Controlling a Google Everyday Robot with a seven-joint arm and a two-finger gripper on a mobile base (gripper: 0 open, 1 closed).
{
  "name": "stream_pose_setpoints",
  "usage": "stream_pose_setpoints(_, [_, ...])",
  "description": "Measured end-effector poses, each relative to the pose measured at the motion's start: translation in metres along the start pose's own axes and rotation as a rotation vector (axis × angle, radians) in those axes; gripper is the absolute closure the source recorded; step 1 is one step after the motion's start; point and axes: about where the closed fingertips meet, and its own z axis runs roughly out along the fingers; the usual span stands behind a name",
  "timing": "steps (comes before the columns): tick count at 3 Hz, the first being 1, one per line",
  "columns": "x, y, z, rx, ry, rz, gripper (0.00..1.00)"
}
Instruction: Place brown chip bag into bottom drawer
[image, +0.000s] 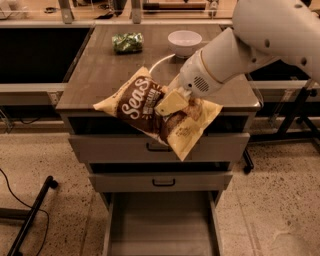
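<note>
The brown chip bag (145, 107) hangs tilted in the air over the cabinet's top front edge, dark centre with white "Seas" lettering and pale yellow ends. My gripper (172, 102) is shut on the bag's middle, with a pale finger (170, 103) lying across its front. The white arm (250, 40) reaches in from the upper right. The bottom drawer (160, 225) is pulled open below, its flat grey inside bare. The bag is above the two upper drawers, higher than the bottom drawer.
A small green shiny packet (127, 42) and a white bowl (184, 42) sit at the back of the cabinet top (100, 75). The two upper drawers (160, 147) with black handles stand slightly open. A black cable and stand leg (30, 215) lie on the floor at left.
</note>
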Motion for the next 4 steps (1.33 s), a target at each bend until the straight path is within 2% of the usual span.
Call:
stream_pose_setpoints(1, [0.018, 0.02, 0.023, -0.036, -0.033, -0.035, 1.0])
stream_pose_setpoints(2, [0.048, 0.043, 0.058, -0.076, -0.08, -0.025, 1.0])
stream_pose_setpoints(3, [0.065, 0.063, 0.089, -0.126, -0.129, -0.01, 1.0])
stream_pose_setpoints(4, [0.065, 0.063, 0.089, -0.126, -0.129, -0.01, 1.0])
